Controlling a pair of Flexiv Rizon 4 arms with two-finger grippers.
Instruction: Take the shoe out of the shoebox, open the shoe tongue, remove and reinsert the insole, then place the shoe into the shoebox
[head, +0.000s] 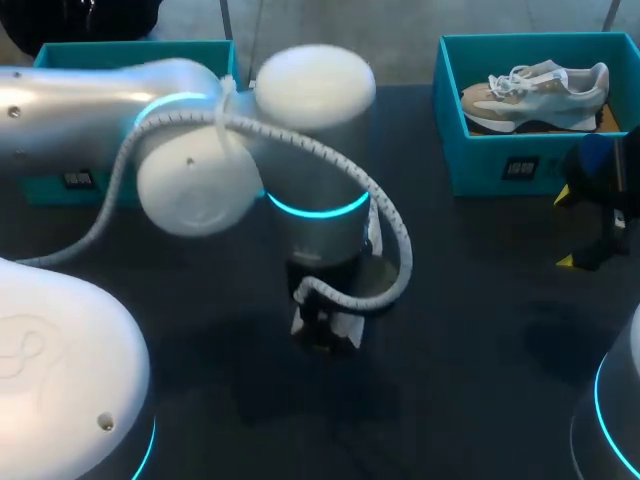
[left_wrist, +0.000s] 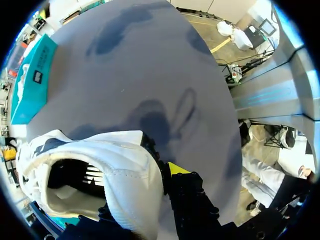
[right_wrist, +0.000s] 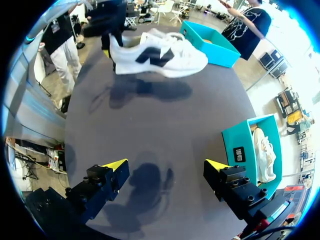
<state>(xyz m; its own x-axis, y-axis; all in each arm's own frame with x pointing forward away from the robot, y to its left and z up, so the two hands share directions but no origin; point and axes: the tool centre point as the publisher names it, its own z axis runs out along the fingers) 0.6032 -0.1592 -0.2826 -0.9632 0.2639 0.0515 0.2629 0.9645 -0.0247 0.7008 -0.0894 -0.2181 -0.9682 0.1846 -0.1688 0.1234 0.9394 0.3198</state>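
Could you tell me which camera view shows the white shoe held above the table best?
The right wrist view: the white shoe shows whole, side-on, held above the table by the left gripper. The left wrist view shows only its heel and opening, close up. In the head view the left arm hides nearly all of it.

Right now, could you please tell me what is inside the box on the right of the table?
One pale shoe with white laces lies in the teal box. The box floor under it is covered, so anything beneath cannot be seen.
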